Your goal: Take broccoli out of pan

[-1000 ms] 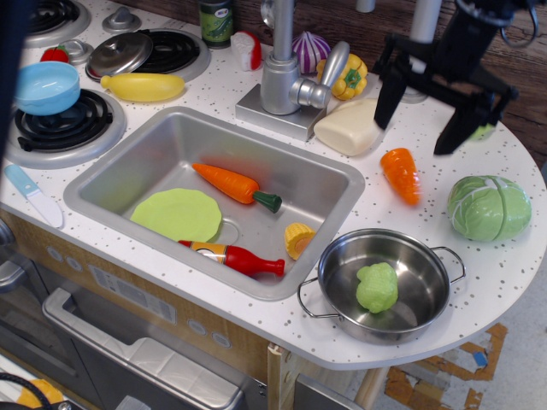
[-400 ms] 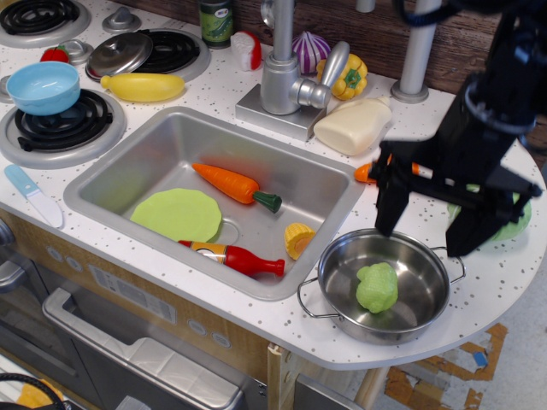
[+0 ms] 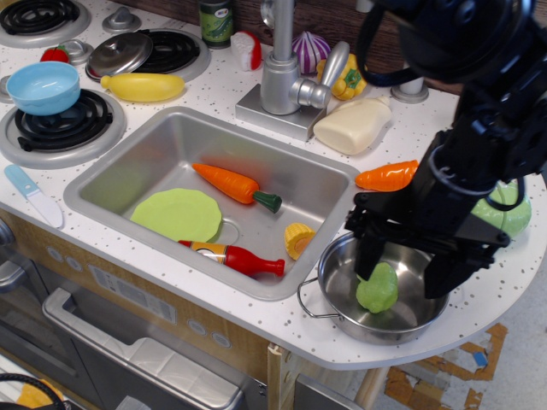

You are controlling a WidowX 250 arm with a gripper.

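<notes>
Single view, from above the counter. The gripper point(image 3: 403, 272) is positioned over the pan point(image 3: 342, 308) at the lower right of the frame. Its jaws are spread wide apart, one finger point(image 3: 369, 256) on the left side of the pan and the other on the right. The broccoli point(image 3: 378, 289) lies inside the pan, between the fingers, just beside the left one; contact cannot be confirmed. The cabbage point(image 3: 506, 213) sits at the right edge, partly hidden by the arm. A carrot point(image 3: 387, 177) lies on the counter above the pan. The sink point(image 3: 171, 137) occupies the centre.
</notes>
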